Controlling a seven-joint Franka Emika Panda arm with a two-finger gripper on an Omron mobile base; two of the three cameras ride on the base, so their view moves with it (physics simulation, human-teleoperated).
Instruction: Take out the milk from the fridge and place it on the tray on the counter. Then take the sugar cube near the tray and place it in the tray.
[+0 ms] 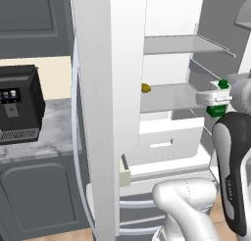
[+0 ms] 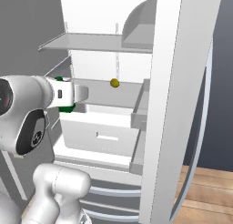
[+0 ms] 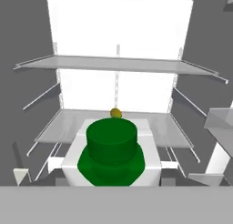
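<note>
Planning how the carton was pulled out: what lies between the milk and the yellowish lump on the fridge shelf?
Only bare shelf. In the hand view the milk sits nearest, the lump behind it, peeking out just above its top.

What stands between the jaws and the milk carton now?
Nothing visible: the gripper is already around the milk carton in front of the fridge shelf. The small yellow lump sits farther back on that shelf.
</note>
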